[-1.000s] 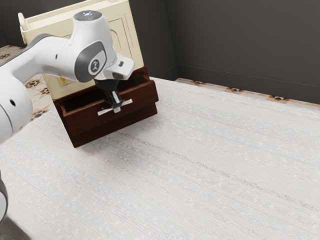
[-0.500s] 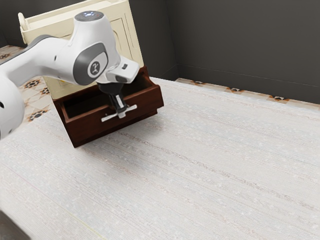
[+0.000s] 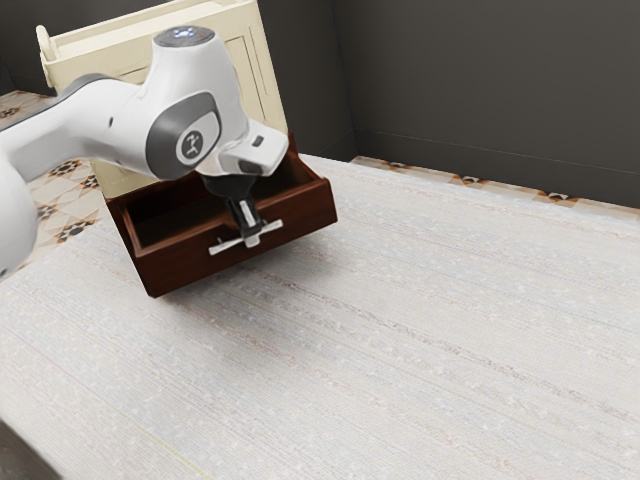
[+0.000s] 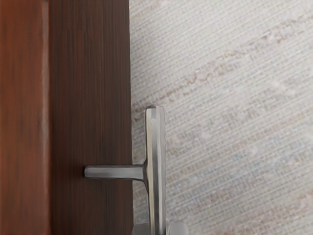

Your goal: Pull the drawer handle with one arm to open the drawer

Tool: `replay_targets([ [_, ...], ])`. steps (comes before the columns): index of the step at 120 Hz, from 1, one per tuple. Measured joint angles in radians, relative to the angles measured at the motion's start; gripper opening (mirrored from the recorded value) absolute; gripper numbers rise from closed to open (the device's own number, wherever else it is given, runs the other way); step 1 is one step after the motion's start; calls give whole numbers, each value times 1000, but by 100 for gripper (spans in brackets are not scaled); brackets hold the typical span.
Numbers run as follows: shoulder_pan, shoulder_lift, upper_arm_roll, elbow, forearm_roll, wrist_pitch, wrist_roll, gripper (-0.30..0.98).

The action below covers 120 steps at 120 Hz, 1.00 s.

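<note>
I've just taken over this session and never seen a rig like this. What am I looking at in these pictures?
The machine is one robot arm, coming in from the exterior view's left; that picture is taken from the arm's side. The wrist view is a close look from a camera carried just above the jaws. On the pale surface stands a cabinet with a cream upper part and a dark brown drawer below, which is open. On the drawer's front is a silver bar handle, and the jaws hold it, one on each side of the bar.
</note>
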<state>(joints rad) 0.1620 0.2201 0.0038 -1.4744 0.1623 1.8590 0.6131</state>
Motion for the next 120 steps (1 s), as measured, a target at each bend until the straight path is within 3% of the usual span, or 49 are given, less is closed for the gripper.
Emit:
replay_targets([
  [64, 5, -51, -36, -58, 5, 2, -38, -7],
  [83, 4, -70, -43, -67, 2, 0, -48, 6],
  [100, -2, -117, -54, -72, -1, -17, -58, 33],
  [120, 6, -92, -54, 66, -18, -98, -68, 52],
])
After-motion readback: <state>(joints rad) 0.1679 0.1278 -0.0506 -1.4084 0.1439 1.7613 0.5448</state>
